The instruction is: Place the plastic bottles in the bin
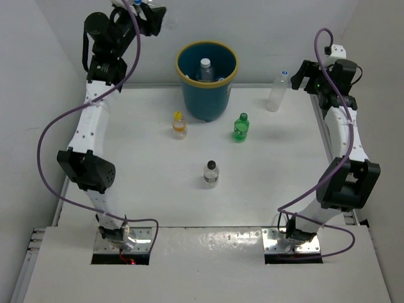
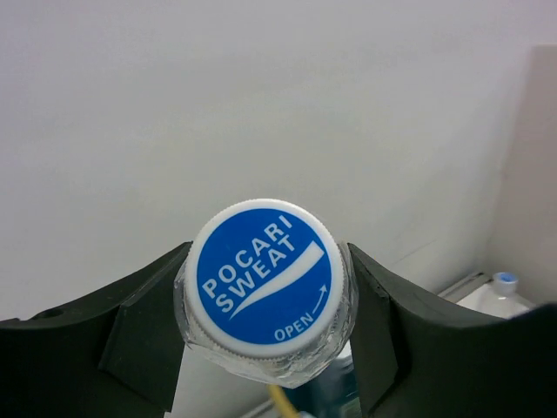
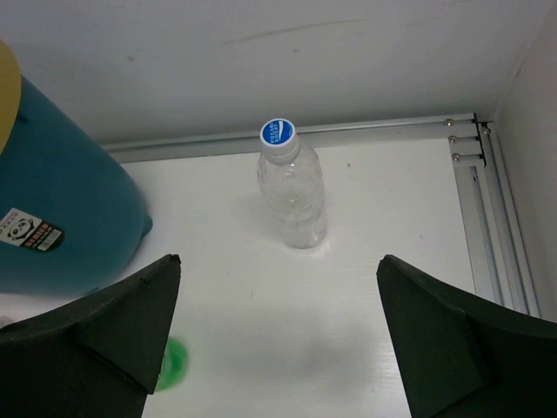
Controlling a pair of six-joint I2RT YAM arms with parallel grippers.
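My left gripper [image 2: 265, 326] is shut on the body of a clear plastic bottle with a blue cap [image 2: 265, 277]; in the top view it is raised at the back left [image 1: 144, 11], left of the bin. The teal bin with its yellow rim [image 1: 187, 79] stands at the back centre and holds bottles, one with a white cap [image 1: 205, 64]. My right gripper [image 3: 278, 322] is open above the table, short of an upright clear bottle with a blue cap [image 3: 291, 196] at the back right [image 1: 276, 93]. On the table stand an orange bottle [image 1: 179, 125], a green bottle [image 1: 240, 127] and a black-capped clear bottle [image 1: 211, 173].
White walls close the table at the back and both sides. A metal rail [image 3: 490, 226] runs along the right edge. The bin's side [image 3: 61, 209] lies left of my right gripper, and the green bottle [image 3: 177, 364] shows by its left finger.
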